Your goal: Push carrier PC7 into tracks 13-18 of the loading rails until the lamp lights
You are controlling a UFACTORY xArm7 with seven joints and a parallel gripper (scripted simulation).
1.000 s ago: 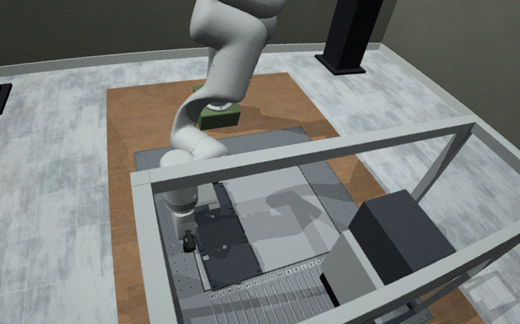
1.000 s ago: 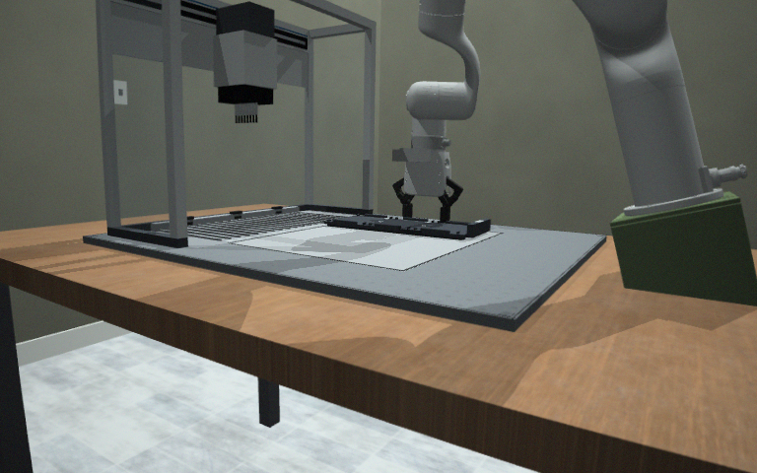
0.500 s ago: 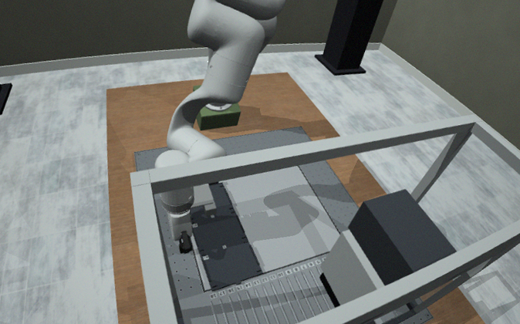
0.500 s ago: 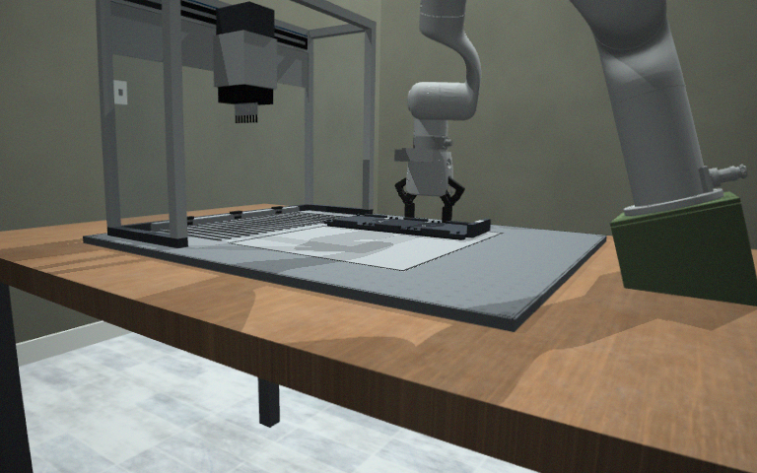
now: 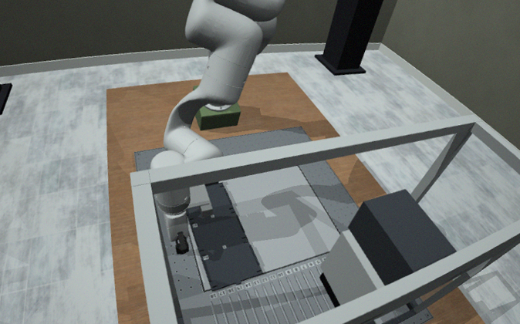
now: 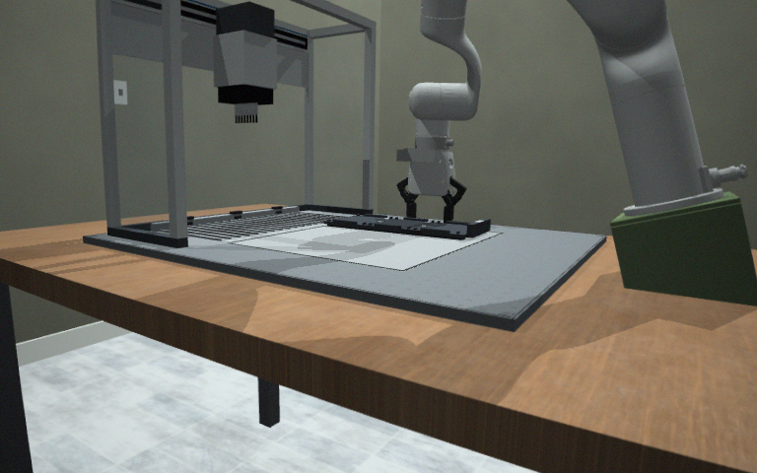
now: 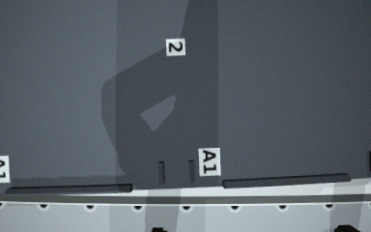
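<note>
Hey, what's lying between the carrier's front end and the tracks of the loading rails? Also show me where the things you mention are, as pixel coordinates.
Some of the white number tiles [image 5: 239, 287], set in a row along the front of the tracks [image 5: 256, 315] [image 6: 256, 226]; the top view shows them.

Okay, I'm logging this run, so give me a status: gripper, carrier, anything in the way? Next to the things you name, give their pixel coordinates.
Gripper [image 5: 181, 249] [image 6: 430, 216] open, beside carrier's long edge. Carrier [image 5: 219, 230] [image 6: 401, 225] flat, short of the rails [image 5: 273, 299] [image 6: 250, 224]. Nothing seen blocking between them.

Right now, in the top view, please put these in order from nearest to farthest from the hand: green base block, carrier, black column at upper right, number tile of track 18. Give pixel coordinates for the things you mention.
From the hand [image 5: 181, 248] [image 6: 430, 215] [image 7: 252, 229]:
1. Carrier [image 5: 224, 235] [image 6: 384, 225] [image 7: 271, 106]: just right.
2. Track 18 tile [image 5: 213, 296]: lower right.
3. Green base block [image 5: 218, 122] [image 6: 680, 250]: above.
4. Black column [image 5: 349, 32]: far upper right.
</note>
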